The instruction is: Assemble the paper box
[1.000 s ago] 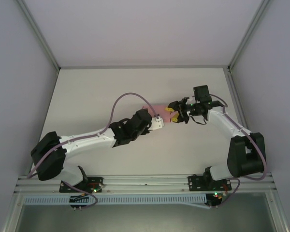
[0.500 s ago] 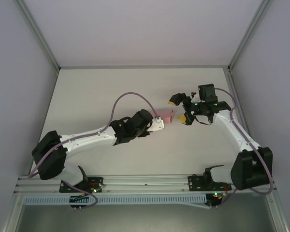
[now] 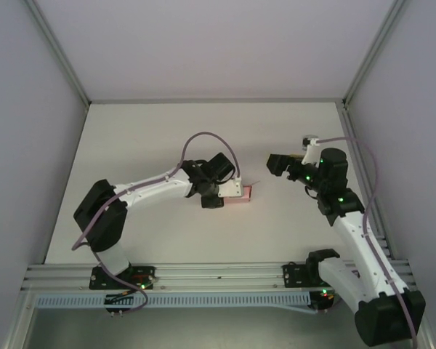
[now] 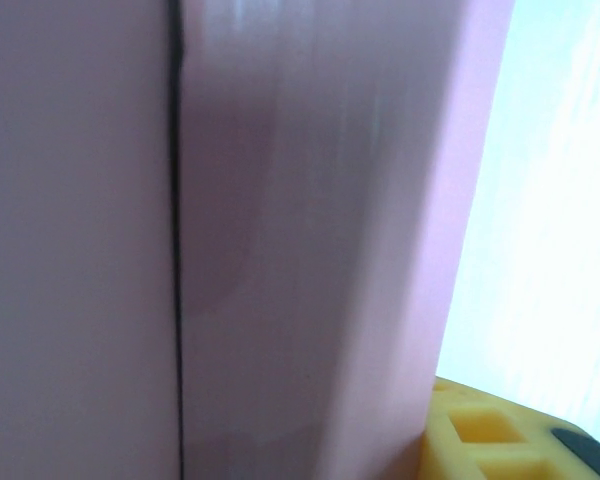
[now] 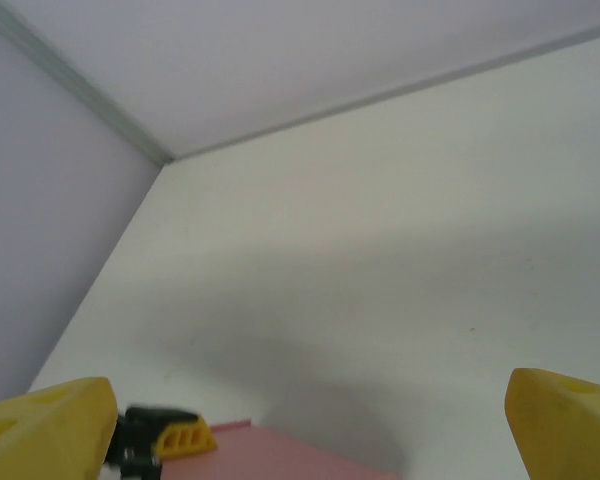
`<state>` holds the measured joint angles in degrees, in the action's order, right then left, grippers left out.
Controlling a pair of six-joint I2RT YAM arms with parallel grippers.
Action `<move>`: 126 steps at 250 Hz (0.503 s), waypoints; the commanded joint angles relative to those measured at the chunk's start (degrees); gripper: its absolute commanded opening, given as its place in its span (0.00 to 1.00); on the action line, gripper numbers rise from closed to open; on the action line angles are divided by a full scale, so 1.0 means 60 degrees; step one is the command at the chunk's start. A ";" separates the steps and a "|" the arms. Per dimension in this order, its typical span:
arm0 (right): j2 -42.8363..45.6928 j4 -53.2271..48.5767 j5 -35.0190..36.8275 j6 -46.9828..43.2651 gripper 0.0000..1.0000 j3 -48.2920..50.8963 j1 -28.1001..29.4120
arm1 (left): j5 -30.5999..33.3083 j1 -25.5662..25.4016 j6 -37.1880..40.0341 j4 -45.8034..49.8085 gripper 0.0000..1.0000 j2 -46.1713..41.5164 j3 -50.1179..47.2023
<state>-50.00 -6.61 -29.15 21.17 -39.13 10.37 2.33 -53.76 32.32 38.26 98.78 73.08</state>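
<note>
Walls [image 3: 203,43] of pale lilac are closing the cell in on three sides, with grey metal posts [image 3: 58,54] running along their corners. Beneath them a matte white table [image 3: 131,138] is spreading out, and a slotted rail [image 3: 218,275] is edging it at 6 o'clock. Just toward 4 o'clock of the table's centre the paper box [image 3: 246,193] is showing as a small pink block. The left gripper [image 3: 235,190] is pinching its 9 o'clock end, one yellow pad [image 4: 480,440] pressing the card. At 2 o'clock of the box the right gripper [image 5: 308,425] is hovering, fingers spread wide.
</note>
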 commanded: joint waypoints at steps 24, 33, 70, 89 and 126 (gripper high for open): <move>-0.0866 0.0529 -0.3592 -0.2217 0.96 -0.0160 0.0043 | -0.1032 0.0576 0.0225 0.0937 0.50 0.0377 0.0313; -0.1012 0.0233 -0.3652 -0.2499 0.89 -0.0275 0.0092 | -0.1030 0.0589 0.0278 0.0948 0.54 0.0375 0.0333; -0.1572 -0.0607 -0.3395 -0.3582 0.83 -0.0612 0.0312 | -0.0981 0.0613 0.0411 0.0817 0.59 0.0491 0.0315; -0.1807 -0.1018 -0.3175 -0.4202 0.80 -0.0709 0.0501 | -0.0999 0.0623 0.0372 0.0859 0.59 0.0673 0.0472; -0.2164 -0.2015 -0.2198 -0.5503 0.71 -0.0888 0.1142 | -0.1101 0.0664 0.0531 0.0840 0.59 0.0764 0.0550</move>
<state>-61.65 -12.38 -46.28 -2.02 -42.46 14.31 -1.74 -50.06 33.65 41.23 101.82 75.61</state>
